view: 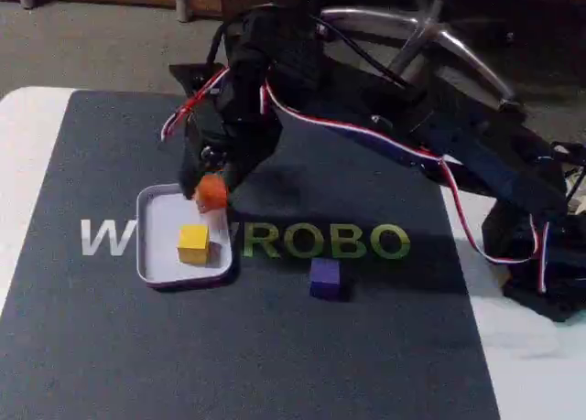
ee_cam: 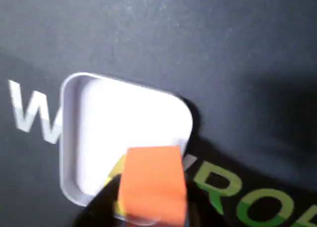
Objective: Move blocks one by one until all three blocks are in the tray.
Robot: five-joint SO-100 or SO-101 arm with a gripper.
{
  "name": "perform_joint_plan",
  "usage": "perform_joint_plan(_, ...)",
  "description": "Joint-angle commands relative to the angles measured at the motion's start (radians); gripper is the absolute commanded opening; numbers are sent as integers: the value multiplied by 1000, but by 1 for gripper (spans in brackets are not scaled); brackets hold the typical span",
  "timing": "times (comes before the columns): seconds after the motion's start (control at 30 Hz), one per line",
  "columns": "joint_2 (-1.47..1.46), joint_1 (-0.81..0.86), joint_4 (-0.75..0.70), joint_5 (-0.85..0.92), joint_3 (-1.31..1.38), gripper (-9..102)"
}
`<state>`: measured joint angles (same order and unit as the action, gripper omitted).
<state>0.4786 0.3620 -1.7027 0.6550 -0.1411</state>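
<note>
My gripper is opening to let go of the orange block just above the far right part of the pale tray. In the wrist view the orange block fills the lower middle, over the tray, partly covering a sliver of the yellow block. The yellow block lies inside the tray near its middle. Outside it, the purple block rests on the dark mat, to the tray's right, below the green letters.
The dark mat with white and green letters covers most of the white table. The arm's black body and red-white-blue cable stretch from the right side. A chair base stands behind the table.
</note>
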Motion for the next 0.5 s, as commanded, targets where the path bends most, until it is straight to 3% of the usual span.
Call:
perform_joint_plan(0.0, 11, -8, 3, 8, 44, 24)
perform_joint_plan(0.23, 35, -14, -5, 58, 29, 26)
perform_joint_plan(0.47, 235, -43, -5, 291, -212, 26)
